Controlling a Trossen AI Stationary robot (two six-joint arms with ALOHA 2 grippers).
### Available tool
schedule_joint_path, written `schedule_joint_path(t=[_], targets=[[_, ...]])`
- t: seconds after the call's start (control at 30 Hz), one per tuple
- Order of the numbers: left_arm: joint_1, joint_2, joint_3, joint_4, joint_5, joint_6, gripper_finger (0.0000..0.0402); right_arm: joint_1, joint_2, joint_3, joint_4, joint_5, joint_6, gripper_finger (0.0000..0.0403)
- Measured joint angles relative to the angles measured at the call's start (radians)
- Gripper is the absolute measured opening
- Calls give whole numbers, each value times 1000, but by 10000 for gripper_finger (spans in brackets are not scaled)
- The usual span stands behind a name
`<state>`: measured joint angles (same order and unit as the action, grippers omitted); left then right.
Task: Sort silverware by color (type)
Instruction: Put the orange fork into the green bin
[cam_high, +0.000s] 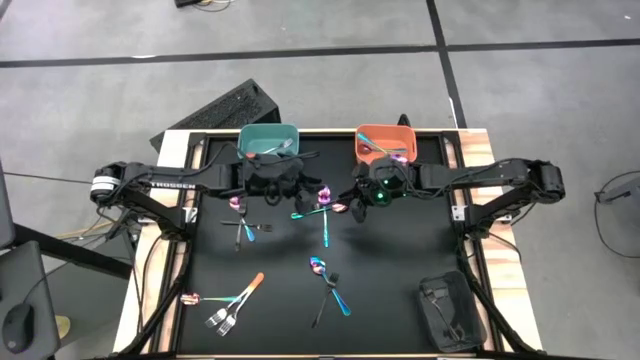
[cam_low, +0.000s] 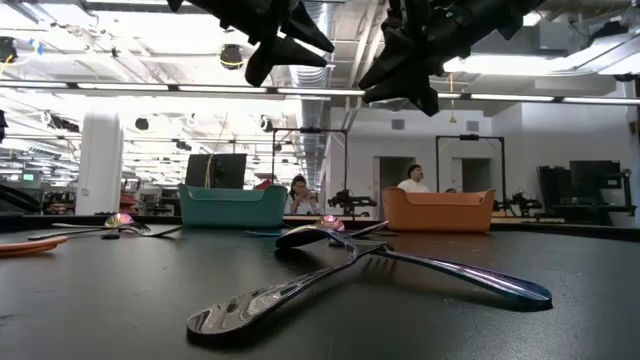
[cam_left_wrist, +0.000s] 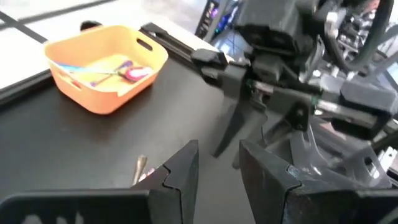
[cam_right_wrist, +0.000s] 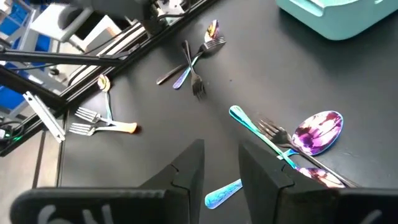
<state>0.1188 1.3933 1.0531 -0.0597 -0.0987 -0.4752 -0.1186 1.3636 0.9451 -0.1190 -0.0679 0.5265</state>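
The silverware lies in loose groups on the black mat (cam_high: 400, 250). A purple-bowled spoon (cam_right_wrist: 318, 132) and a dark fork (cam_right_wrist: 258, 130) lie just below my right gripper (cam_right_wrist: 221, 149). It hovers open in front of the orange bin (cam_high: 387, 143), nothing between its fingers. Crossed pieces (cam_high: 245, 228) lie at mid-left. Another crossed pair (cam_high: 330, 282) lies near centre. Forks with an orange handle (cam_high: 228, 305) lie at the near left. My left gripper (cam_left_wrist: 219, 149) hovers open in front of the teal bin (cam_high: 270, 140), facing the right arm. Both bins hold silverware (cam_left_wrist: 118, 70).
A black box lies beyond the table's far left corner. A black bin (cam_high: 447, 312) sits at the near right corner. Both grippers hang close together above the far middle of the mat. People (cam_low: 412, 180) sit in the room behind the table.
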Motion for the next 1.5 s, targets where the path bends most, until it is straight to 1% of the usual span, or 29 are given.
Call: schedule_joint_path(t=[0.13,0.3,0.4,0.57,0.7,0.83,0.97,1.07,1.2,1.3,1.43,1.5], targets=[[-1,0,0,-23,6,-1,103,-1,0,0,1,18,15,116],[-1,0,0,-106,-60,-3,103,-9,0,0,19,31,45,116],[-1,0,0,-162,-70,-29,103,-19,0,0,33,32,80,116],[-17,0,0,-294,23,-163,103,-38,0,0,31,46,127,116],[-80,0,0,-473,43,-277,103,-48,0,0,31,50,127,116],[-176,0,0,-655,42,-416,103,-63,0,0,30,51,107,116],[-280,-1,-25,-738,68,-544,103,-88,0,0,30,51,81,116],[-360,-1,-70,-727,108,-615,103,-111,0,0,30,51,77,116],[-453,-1,-153,-726,157,-747,103,-138,0,0,30,50,67,116],[-506,-1,-208,-708,158,-813,103,-156,0,0,30,48,66,116],[-555,-1,-267,-627,158,-882,103,-173,0,0,30,47,64,116],[-573,-1,-292,-572,176,-901,103,-178,0,0,30,44,64,116]])
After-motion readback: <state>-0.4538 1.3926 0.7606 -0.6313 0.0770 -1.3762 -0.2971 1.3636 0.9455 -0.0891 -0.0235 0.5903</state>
